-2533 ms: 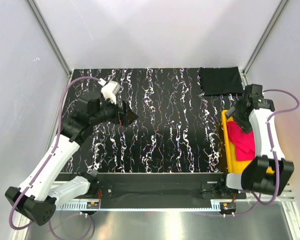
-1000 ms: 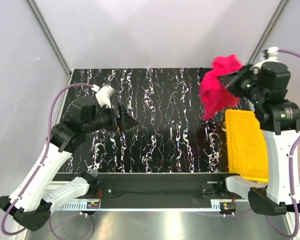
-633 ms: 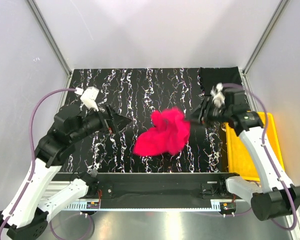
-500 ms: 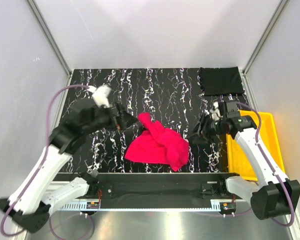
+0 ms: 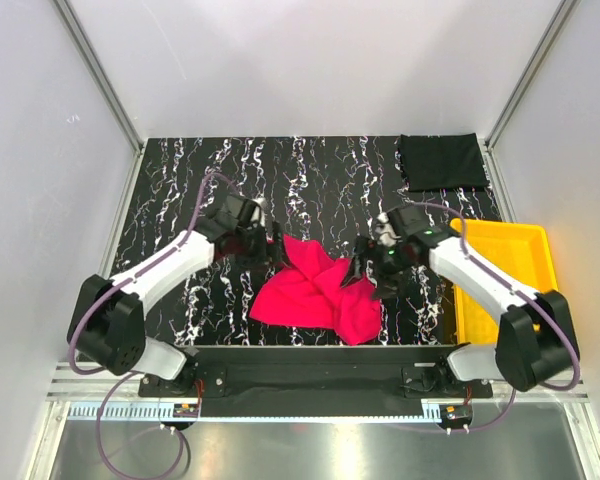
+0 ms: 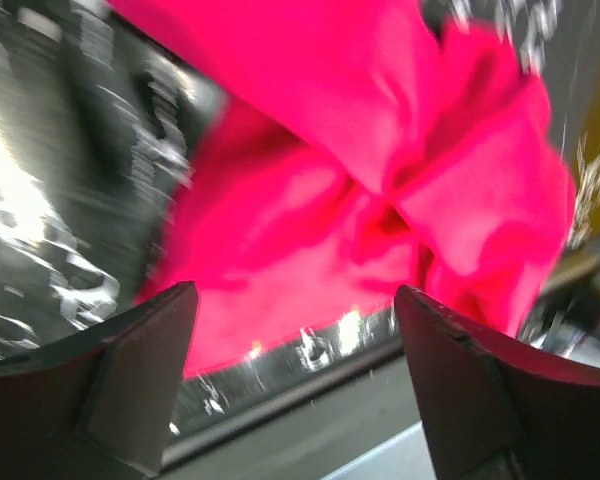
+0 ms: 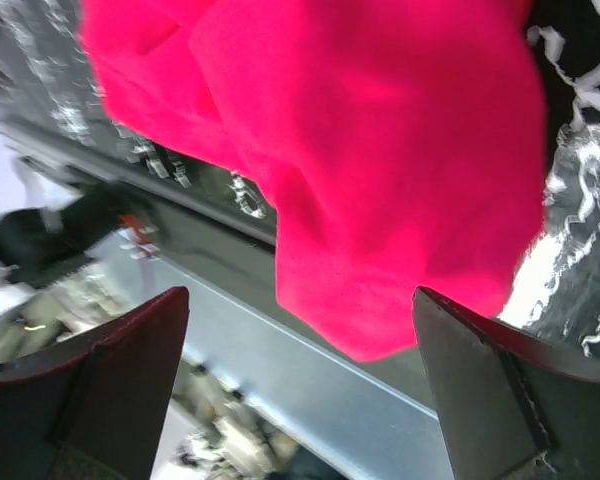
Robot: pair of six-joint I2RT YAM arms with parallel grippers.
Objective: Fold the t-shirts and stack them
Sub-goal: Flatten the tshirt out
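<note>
The red t-shirt (image 5: 315, 293) lies crumpled on the near middle of the table; it fills the left wrist view (image 6: 350, 190) and the right wrist view (image 7: 380, 140). The black t-shirt (image 5: 441, 161) lies folded at the far right corner. My left gripper (image 5: 271, 250) is open at the red shirt's far left edge, jaws wide apart and empty in its wrist view (image 6: 295, 390). My right gripper (image 5: 362, 272) is open at the shirt's right edge, jaws wide apart and empty (image 7: 300, 390).
A yellow tray (image 5: 500, 285) stands empty at the right edge of the table. The black white-veined tabletop (image 5: 310, 180) stretches behind the red shirt. The table's near edge rail (image 5: 310, 355) runs just in front of the shirt.
The right gripper lifted the red shirt out of the yellow tray, swung it to the table's middle and let it go. Both grippers have now closed in on the shirt's two sides.
</note>
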